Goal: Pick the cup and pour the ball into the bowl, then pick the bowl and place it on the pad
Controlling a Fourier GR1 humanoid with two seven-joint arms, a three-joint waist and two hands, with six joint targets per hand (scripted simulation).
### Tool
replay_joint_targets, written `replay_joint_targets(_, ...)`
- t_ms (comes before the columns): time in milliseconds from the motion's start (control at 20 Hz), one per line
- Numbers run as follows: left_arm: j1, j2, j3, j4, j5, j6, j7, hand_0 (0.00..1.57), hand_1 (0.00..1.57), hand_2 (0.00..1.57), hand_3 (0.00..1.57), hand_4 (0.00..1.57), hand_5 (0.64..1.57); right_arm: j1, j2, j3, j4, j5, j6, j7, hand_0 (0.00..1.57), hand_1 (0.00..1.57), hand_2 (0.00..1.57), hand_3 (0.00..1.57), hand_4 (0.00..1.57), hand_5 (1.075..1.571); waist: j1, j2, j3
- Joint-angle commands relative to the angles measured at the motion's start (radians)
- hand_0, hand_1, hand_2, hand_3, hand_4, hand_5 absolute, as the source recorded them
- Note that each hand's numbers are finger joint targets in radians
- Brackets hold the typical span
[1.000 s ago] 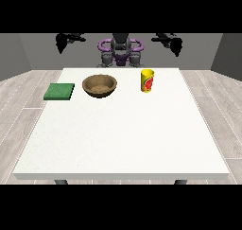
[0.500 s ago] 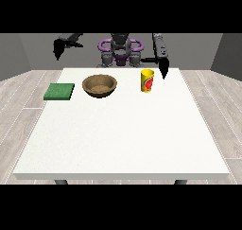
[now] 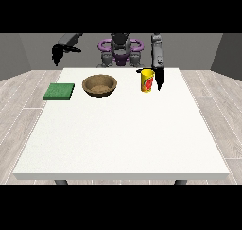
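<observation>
1. A white table (image 3: 123, 129) fills the middle of the frame, with grey plank floor on either side and a grey wall behind.
2. The robot (image 3: 120, 49) stands at the top centre, behind the table's far edge.
3. The cup (image 3: 147, 80), yellow with a red mark, stands upright on the table in the upper right of centre.
4. The ball cannot be made out; the cup's inside is not visible from here.
5. The bowl (image 3: 99, 86), brown and round, sits upper left of centre, well apart from the cup.
6. The pad (image 3: 59, 92), a green square, lies flat near the table's left edge, just beside the bowl and not touching it.
7. The hand at the view's right (image 3: 159, 78) hangs downward just beside the cup's right side; I cannot tell whether it touches the cup, or how its fingers lie.
8. The hand at the view's left (image 3: 57, 53) hovers in the upper left, off the table's corner and well above the pad; I cannot tell its finger state either.
</observation>
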Motion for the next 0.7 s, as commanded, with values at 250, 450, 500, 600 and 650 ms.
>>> replay_joint_targets(250, -0.143, 0.042, 0.046, 0.253, 0.006, 0.017, -0.185, 0.00, 0.00, 0.00, 0.00, 0.00, 1.523, -0.071, -0.005, -0.007, 0.060, 0.014, 0.000, -0.056, 0.00, 0.00, 0.00, 0.00, 0.00, 1.571, -0.012, 0.086, -0.0002)
replay_joint_targets(450, -0.162, 0.056, 0.061, 0.356, 0.010, 0.026, -0.224, 0.00, 0.00, 0.00, 0.00, 0.00, 1.559, -0.057, -0.012, -0.002, 0.003, -0.012, 0.010, 0.016, 0.00, 0.00, 0.00, 0.00, 0.00, 1.571, -0.041, 0.059, -0.0005)
replay_joint_targets(500, -0.140, -0.011, 0.052, 0.341, 0.008, 0.091, -0.237, 0.00, 0.00, 0.00, 0.00, 0.76, 1.320, -0.030, -0.019, -0.010, 0.033, -0.005, 0.025, -0.017, 0.00, 0.00, 0.00, 0.00, 0.00, 1.571, -0.040, 0.036, -0.0003)
replay_joint_targets(600, -0.078, 0.035, -0.007, 0.292, -0.134, 0.278, -0.252, 1.25, 1.25, 1.57, 1.57, 1.33, 1.287, -0.005, -0.001, 0.027, 0.022, 0.032, 0.033, -0.058, 0.00, 0.00, 0.00, 0.00, 0.00, 1.570, -0.075, 0.037, 0.0006)
replay_joint_targets(650, -0.078, -0.009, -0.020, 0.288, -0.141, 0.300, -0.299, 1.29, 1.29, 1.57, 1.57, 1.40, 1.268, -0.042, -0.027, -0.013, 0.063, 0.010, 0.034, -0.065, 0.00, 0.00, 0.00, 0.00, 0.00, 1.570, -0.056, 0.074, 0.0004)
